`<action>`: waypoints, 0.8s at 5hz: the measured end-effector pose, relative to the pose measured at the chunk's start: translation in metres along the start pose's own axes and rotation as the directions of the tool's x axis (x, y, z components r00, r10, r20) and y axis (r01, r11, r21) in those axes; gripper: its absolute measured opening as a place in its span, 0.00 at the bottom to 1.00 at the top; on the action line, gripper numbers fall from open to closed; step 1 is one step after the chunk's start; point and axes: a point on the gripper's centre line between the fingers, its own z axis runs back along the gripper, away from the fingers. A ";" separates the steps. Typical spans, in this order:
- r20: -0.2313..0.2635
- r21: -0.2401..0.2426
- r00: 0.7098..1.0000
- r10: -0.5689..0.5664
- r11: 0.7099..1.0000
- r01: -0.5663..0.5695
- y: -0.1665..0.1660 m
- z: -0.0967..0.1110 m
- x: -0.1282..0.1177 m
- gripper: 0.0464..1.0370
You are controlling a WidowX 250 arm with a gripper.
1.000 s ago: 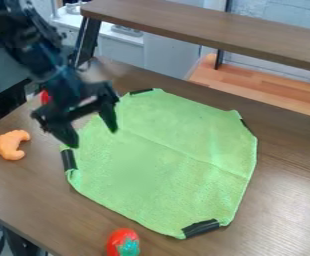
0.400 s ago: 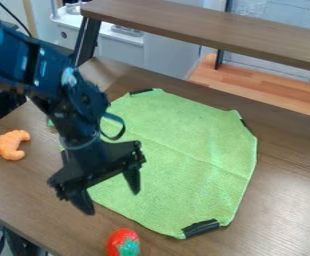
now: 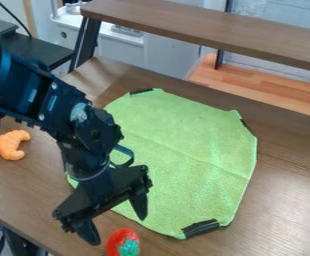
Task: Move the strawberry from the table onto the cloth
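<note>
The black gripper (image 3: 116,227) hangs over the near left part of the table, open, with its fingertips apart and nothing between them. Just below it in the view lies the red strawberry (image 3: 123,243) with its green leafy top, on the brown table near the front edge. The gripper is above and slightly behind the strawberry; whether they touch I cannot tell. The green cloth (image 3: 184,150) lies spread on the table, its near-left edge partly behind the gripper.
An orange croissant-shaped toy (image 3: 12,145) lies at the left, close beside the arm. Black clips or tape (image 3: 201,228) hold the cloth's corners. A raised brown shelf (image 3: 211,30) crosses the back above the table (image 3: 288,200).
The arm has come from the upper left toward the front of the table. Its open gripper has moved down the view, close to the strawberry. The strawberry and cloth have stayed put.
</note>
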 end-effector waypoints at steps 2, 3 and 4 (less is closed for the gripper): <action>0.003 0.035 1.000 0.000 0.999 -0.001 0.007 -0.025 -0.004 0.96; 0.021 0.038 1.000 0.009 0.999 -0.010 0.011 -0.038 -0.002 0.96; 0.026 0.014 0.999 0.041 0.999 -0.041 0.013 -0.047 -0.003 0.92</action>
